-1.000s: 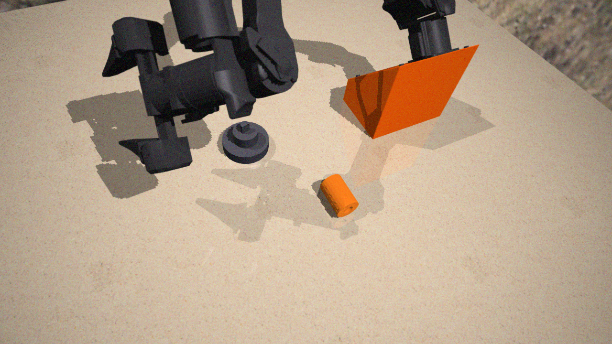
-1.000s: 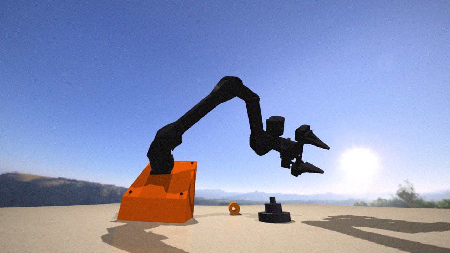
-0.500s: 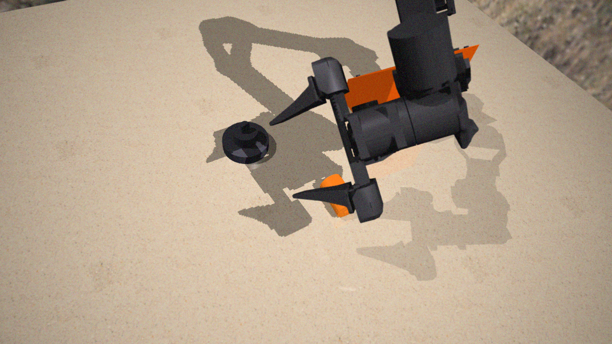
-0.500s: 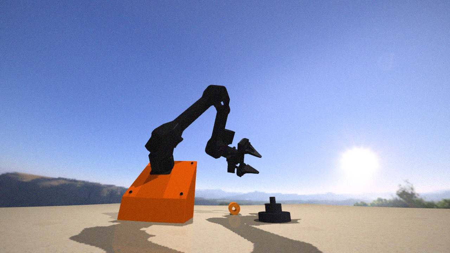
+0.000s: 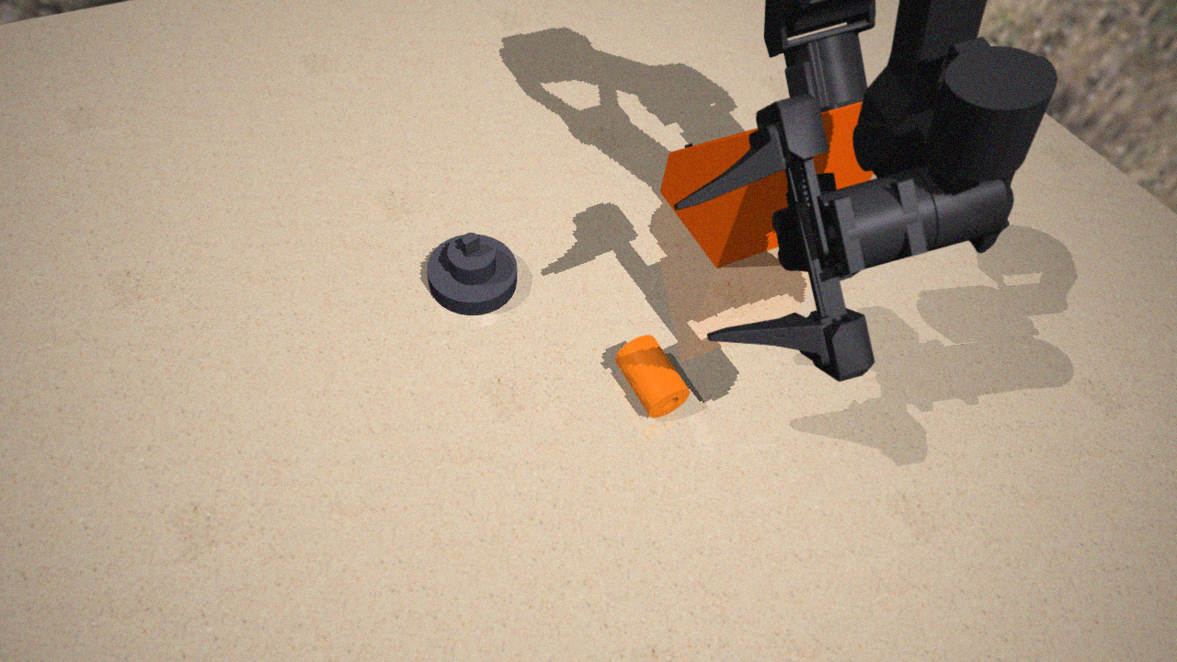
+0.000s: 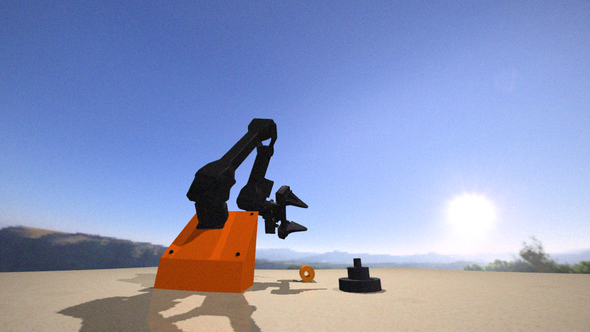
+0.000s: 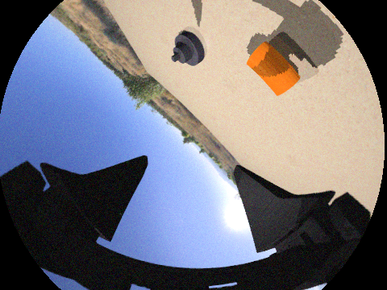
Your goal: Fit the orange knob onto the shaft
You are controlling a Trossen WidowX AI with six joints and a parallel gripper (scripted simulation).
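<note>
On the left in the top view is the round pedestal. It stands flat on the worktop, and its dark shaft points up with nothing on it. I can't tell for sure which way the shaft's flat side looks. If the knob comes down turned the wrong way, it could get stuck on top. Pushing harder then might make it tip or slip out.

Next, in the middle, is the orange knob. It lies on its side on the worktop, apart from the pedestal. It is round, so a bump from one finger could make it roll away. If it is picked up crooked, its hole won't point straight down at the shaft. It has to be stood up or turned first, and it might slip while that happens.

On the right is the gripper. Its fingers are spread wide with nothing between them. It hangs up above the worktop and points mostly sideways, so I think the job is just at the reaching part. If it goes down without tipping over more, the low finger could hit the worktop or poke the knob.
</note>
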